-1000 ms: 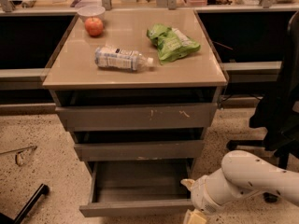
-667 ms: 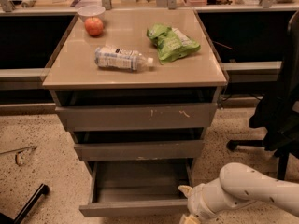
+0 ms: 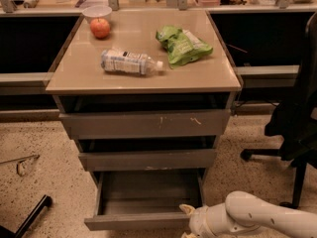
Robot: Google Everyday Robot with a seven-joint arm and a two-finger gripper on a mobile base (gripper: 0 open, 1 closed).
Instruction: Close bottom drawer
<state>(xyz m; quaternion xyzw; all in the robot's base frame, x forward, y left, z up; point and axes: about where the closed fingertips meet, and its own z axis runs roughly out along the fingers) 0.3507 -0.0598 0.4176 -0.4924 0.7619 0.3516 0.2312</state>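
Observation:
The bottom drawer (image 3: 138, 221) is the lowest of three grey drawers in the cabinet; it stands pulled out, showing its empty grey box interior (image 3: 148, 192). Its plain flat front faces me along the bottom of the view. My white arm (image 3: 257, 219) comes in from the lower right. The gripper (image 3: 187, 222) is at the drawer's right front corner, by the end of the flat front, partly cut off by the frame edge. The middle drawer (image 3: 147, 159) and the scratched top drawer (image 3: 146, 123) are partly open.
On the cabinet top (image 3: 74, 78) lie a plastic bottle (image 3: 130, 62), a green snack bag (image 3: 182, 45), an apple (image 3: 100, 28) and a white bowl (image 3: 97, 12). A black office chair (image 3: 297, 128) stands to the right. A black bar (image 3: 29, 217) lies on the floor at left.
The arm and gripper have moved left and slightly lower, closer to the right front corner of the bottom drawer. The drawer has not visibly moved.

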